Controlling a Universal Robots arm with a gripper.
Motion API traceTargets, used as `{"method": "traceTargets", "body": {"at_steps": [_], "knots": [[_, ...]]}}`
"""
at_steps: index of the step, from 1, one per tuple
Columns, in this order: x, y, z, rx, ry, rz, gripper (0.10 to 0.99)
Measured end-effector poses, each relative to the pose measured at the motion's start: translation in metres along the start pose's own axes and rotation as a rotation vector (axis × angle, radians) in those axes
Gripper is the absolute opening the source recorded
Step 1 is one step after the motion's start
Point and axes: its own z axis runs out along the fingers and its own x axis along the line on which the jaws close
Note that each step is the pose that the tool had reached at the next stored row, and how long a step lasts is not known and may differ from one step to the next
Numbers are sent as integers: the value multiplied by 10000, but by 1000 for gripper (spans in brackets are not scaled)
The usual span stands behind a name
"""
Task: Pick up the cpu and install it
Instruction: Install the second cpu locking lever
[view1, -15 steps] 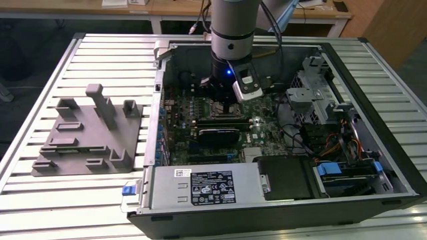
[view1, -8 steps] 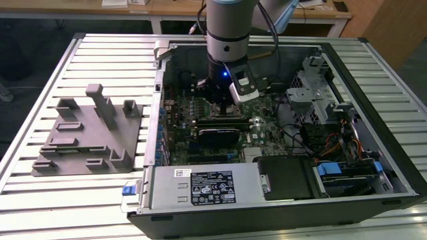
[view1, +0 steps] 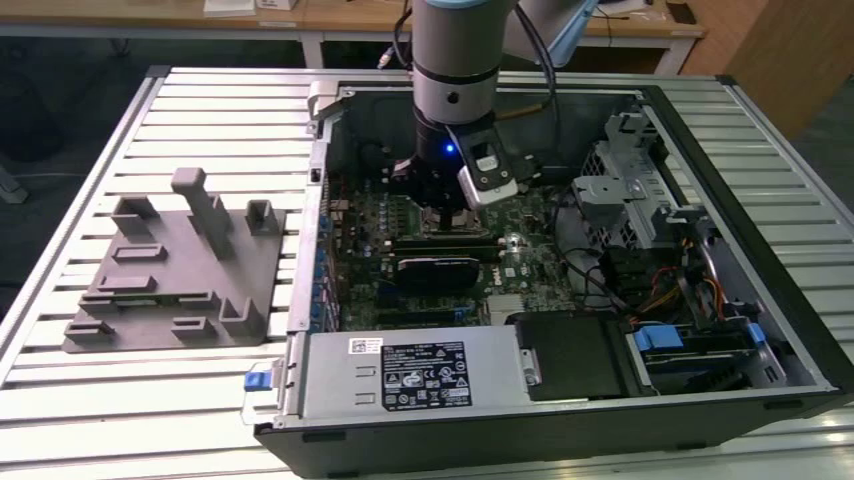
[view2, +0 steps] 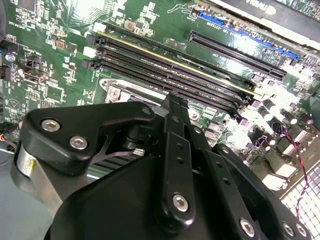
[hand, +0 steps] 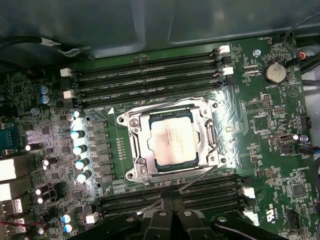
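Observation:
The cpu (hand: 172, 142), a small square chip with a pale silver top, lies flat inside the metal socket frame (hand: 134, 155) on the green motherboard (hand: 260, 125). My gripper (hand: 173, 204) hovers just beside the socket, over the nearer memory slots, apart from the chip. Its two black fingers (view2: 168, 107) are pressed together with nothing between them. In the exterior view the gripper (view1: 447, 212) hangs straight down inside the open computer case (view1: 747, 330), over the middle of the board.
Rows of memory slots (hand: 150, 75) flank the socket on two sides, and a thin wire lever (hand: 200, 176) slants across by the frame. A grey fixture block (view1: 174, 270) stands on the slatted table at the exterior view's left. The power supply (view1: 414, 370) and the drive cage (view1: 627, 190) crowd the case.

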Motion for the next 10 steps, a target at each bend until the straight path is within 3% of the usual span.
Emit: {"method": "traceTargets", "body": {"at_steps": [10], "knots": [[36,-14,34,0,1,-19,106]]}}
